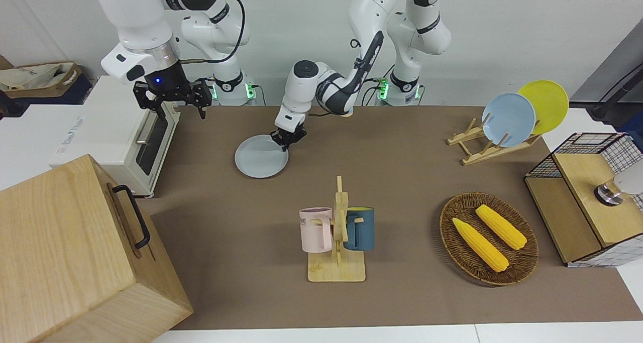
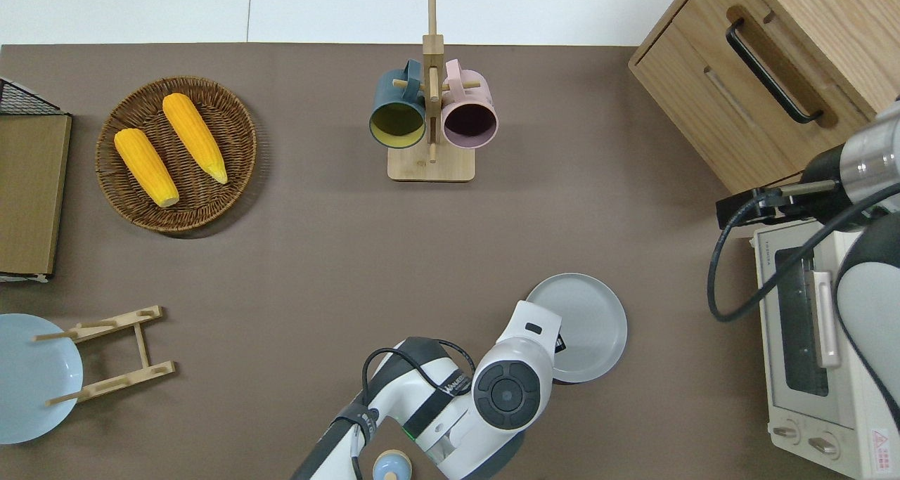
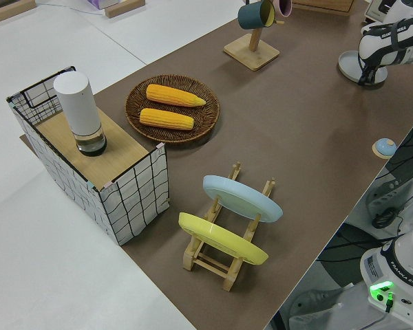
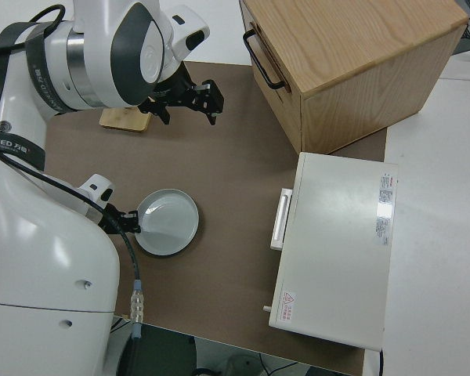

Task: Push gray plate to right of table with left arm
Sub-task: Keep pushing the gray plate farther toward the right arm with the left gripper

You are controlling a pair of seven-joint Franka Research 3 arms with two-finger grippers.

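Your left gripper [image 1: 288,138], its fingers looking close together, sits down at the gray plate [image 1: 261,157] on the rim toward the left arm's end, so the plate lies toward the right arm's end, near the toaster oven [image 1: 131,132] on the desk [image 1: 402,182].

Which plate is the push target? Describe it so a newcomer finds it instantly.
Start at the white toaster oven at the right arm's end of the table. On the brown cover beside it lies the gray plate, with the left end effector at its rim. It alone lies flat; the sky-blue plate and yellow plate stand in a wooden rack.
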